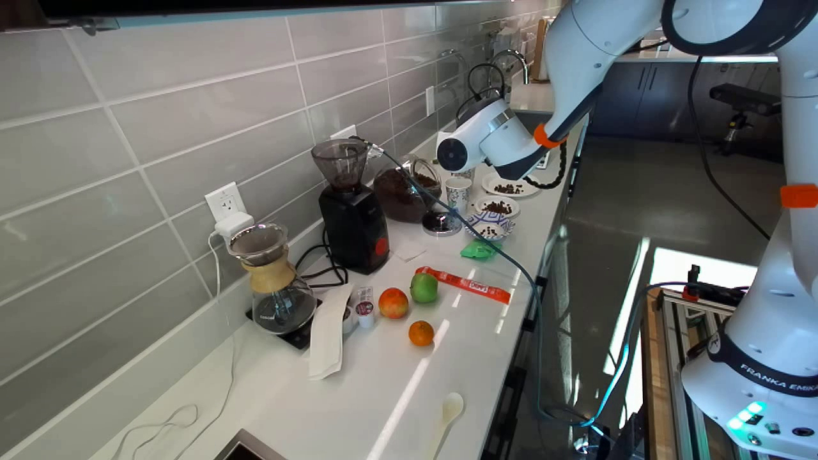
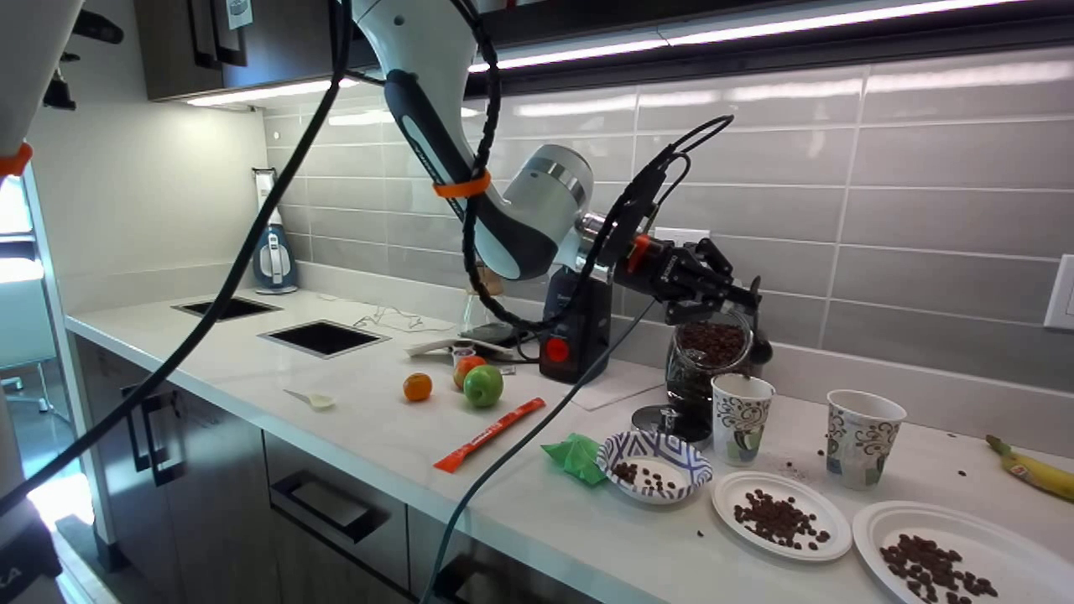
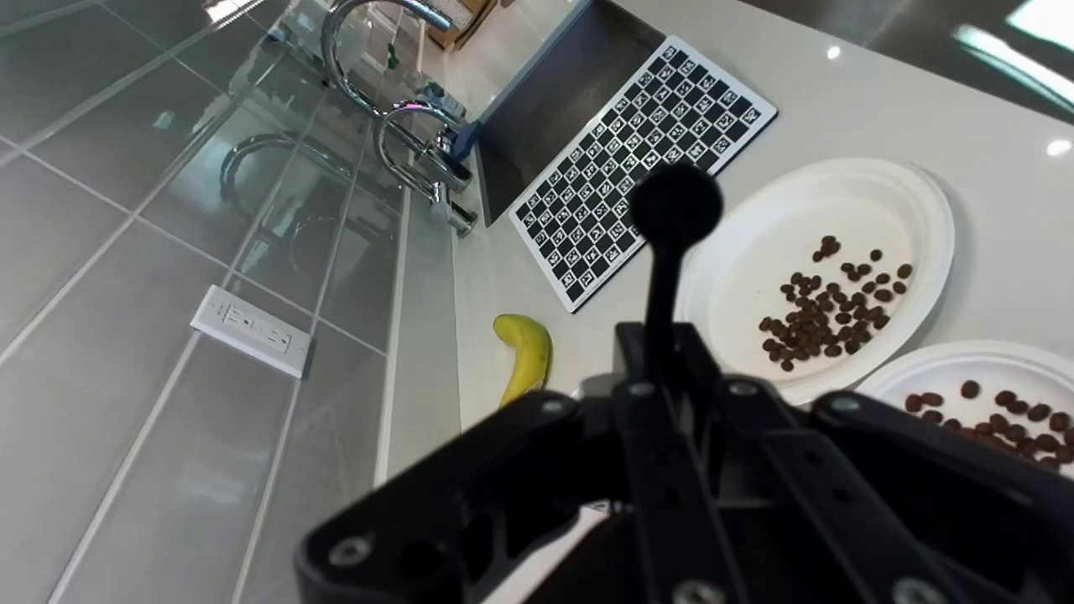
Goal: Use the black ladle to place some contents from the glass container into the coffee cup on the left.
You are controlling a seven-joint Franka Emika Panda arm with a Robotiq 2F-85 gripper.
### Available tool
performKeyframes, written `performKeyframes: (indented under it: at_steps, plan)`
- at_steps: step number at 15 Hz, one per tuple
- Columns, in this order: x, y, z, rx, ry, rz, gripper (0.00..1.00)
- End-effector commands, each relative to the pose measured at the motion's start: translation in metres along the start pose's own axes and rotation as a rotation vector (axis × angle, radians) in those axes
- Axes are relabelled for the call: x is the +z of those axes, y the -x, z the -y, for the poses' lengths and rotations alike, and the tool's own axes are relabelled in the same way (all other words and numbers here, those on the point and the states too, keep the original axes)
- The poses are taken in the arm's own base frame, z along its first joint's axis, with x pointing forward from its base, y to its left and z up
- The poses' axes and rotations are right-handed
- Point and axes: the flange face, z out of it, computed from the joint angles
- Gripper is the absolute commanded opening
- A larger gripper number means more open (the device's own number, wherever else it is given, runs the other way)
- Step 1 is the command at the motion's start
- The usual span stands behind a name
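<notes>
Plainly, we have the tool (image 3: 662, 346) pinching the black ladle (image 3: 676, 208) by its handle, the fingers (image 3: 696, 369) parted only by that thin stem. In the wrist view the round end sticks out past the fingertips as a dark, blurred shape, so we cannot tell whether anything sits in it. In an exterior view we find the ladle at the side of the glass container (image 2: 709, 403), its end overlapping the edge of the glass from where we look; whether the two touch, we cannot say. The container's mouth is tipped towards us there, with coffee beans (image 2: 711, 342) showing inside.

Just beside the container, the paper cup (image 2: 743, 432) on the left in that view stands upright on the worktop (image 2: 361, 377), with a second paper cup (image 2: 867, 449) near it. We cannot see to the bottom of either.

In an exterior view the arm (image 1: 498, 137) hides the tool and ladle from us, and the grinder (image 1: 353, 223) stands before part of the container. We lose some of the larger plate (image 2: 940, 513) and the banana (image 2: 1045, 474) past the edge of an exterior view, and part of the smaller plate (image 3: 994, 359) past the edge of the wrist view.
</notes>
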Motion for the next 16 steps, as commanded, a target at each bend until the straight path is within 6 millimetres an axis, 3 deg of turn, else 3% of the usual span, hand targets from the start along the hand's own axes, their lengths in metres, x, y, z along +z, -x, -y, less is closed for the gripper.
performKeyframes:
  at_steps: [1, 3, 4, 16]
  plan:
    - [-0.0052, 0.0048, 0.0099, -0.071, 0.035, 0.022, 0.02]
    - [-0.007, 0.0037, 0.0131, -0.07, 0.027, 0.015, 0.02]
    - [-0.003, -0.0011, 0.0072, -0.045, 0.015, 0.01, 0.09]
    - [-0.0056, -0.0007, 0.0097, -0.049, 0.013, 0.006, 0.09]
